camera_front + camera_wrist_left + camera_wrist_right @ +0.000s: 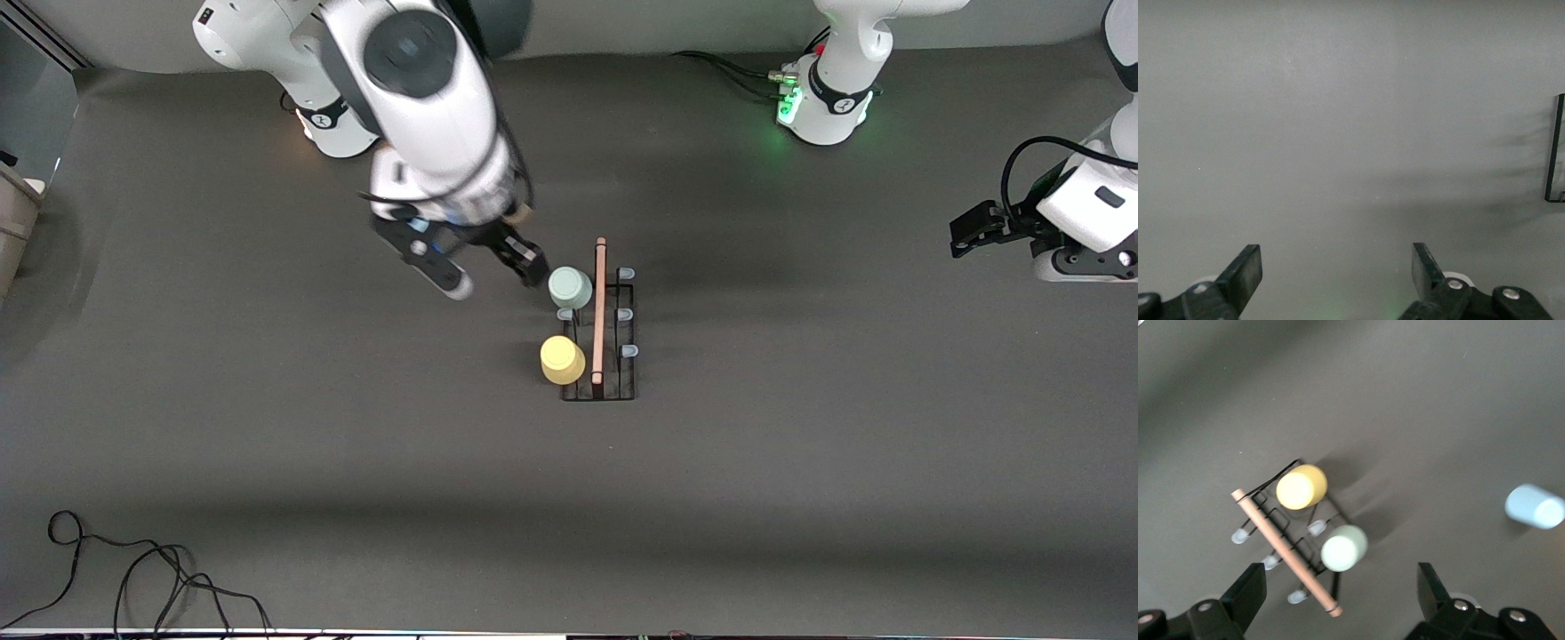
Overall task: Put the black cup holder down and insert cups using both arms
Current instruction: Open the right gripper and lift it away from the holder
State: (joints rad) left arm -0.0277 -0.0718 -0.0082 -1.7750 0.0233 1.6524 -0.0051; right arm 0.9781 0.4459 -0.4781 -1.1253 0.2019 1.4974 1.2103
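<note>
The black cup holder [625,388] stands mid-table, its wooden rod handle [600,311] along the top. On its pegs toward the right arm's end sit the pale mint cup [570,287] and, nearer the front camera, the yellow cup [563,359]. My right gripper [495,278] hangs open and empty high above the table. In the right wrist view the holder [1269,493], mint cup [1344,547] and yellow cup [1301,487] show past the gripper [1339,580], and a light blue cup [1535,507] lies apart on the table. My left gripper [965,233] waits open at its end; its fingers [1245,270] hold nothing.
Several pale-blue-capped pegs [626,313] on the holder's side toward the left arm's end are bare. Loose black cables [133,578] lie at the front corner at the right arm's end. The holder's black edge [1555,147] shows in the left wrist view.
</note>
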